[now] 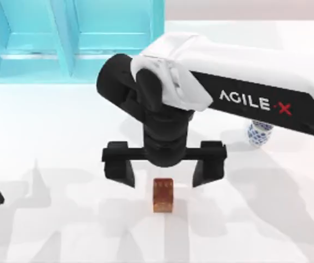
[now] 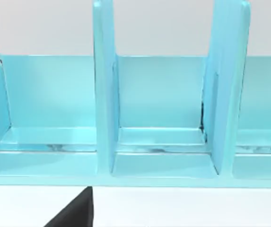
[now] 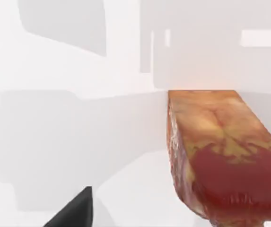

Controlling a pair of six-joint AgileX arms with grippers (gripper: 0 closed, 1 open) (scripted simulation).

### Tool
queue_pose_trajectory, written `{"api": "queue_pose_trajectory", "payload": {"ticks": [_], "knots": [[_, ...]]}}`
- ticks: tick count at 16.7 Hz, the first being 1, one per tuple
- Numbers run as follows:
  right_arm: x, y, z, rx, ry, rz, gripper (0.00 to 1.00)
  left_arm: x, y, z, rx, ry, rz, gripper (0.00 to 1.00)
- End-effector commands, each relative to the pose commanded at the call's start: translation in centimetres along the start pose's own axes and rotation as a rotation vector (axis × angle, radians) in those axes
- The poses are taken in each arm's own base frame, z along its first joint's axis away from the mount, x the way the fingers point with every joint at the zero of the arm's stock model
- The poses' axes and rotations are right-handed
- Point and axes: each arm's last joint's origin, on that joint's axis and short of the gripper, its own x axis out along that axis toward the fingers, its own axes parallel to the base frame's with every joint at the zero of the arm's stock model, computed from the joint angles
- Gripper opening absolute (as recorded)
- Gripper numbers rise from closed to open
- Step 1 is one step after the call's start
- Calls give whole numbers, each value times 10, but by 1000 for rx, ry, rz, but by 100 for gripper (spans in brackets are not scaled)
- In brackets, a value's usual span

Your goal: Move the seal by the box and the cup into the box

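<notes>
Nothing of our task is done yet, as far as we can judge: both things sit on the white table (image 1: pixel 47 137) and neither is inside the box. Starting at the left edge of the table, our left arm is parked there, a dark finger of its gripper just in view, and we cannot tell how its tool stands; its wrist camera looks into the turquoise compartmented box (image 2: pixel 140 142), whose dividers stand upright and whose bays hold nothing we can see. In the top view that box lies along the far edge, toward the far left corner. Near the middle of the table our right tool (image 1: pixel 164 171) hangs with its black jaws spread wide, gripping nothing, directly above and just behind the small red-brown rectangular seal with orange-gold markings (image 1: pixel 163 195), which stands on the table toward the near edge; the right wrist camera shows the seal close up (image 3: pixel 220 161). Further right, half hidden under the white arm link, the small white cup with a blue floral pattern (image 1: pixel 259 133) stands well apart from the box. So the seal remains to be grasped and carried over, then the cup. The one legible marking is "AGILE·X" (image 1: pixel 254 103), white letters with a red X on the arm's black panel.
</notes>
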Motion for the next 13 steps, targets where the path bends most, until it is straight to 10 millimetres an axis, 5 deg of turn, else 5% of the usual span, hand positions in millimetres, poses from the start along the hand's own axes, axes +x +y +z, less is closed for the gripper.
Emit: {"api": "queue_pose_trajectory", "payload": {"ticks": [5,10,13], "knots": [[52,1,0,0,-6,7,100,0,0,0,0,0,0,100],[57,0,-1,0,-3,4,100,0,0,0,0,0,0,100],[57,0,-1,0,-3,4,77,0,0,0,0,0,0,100]]}}
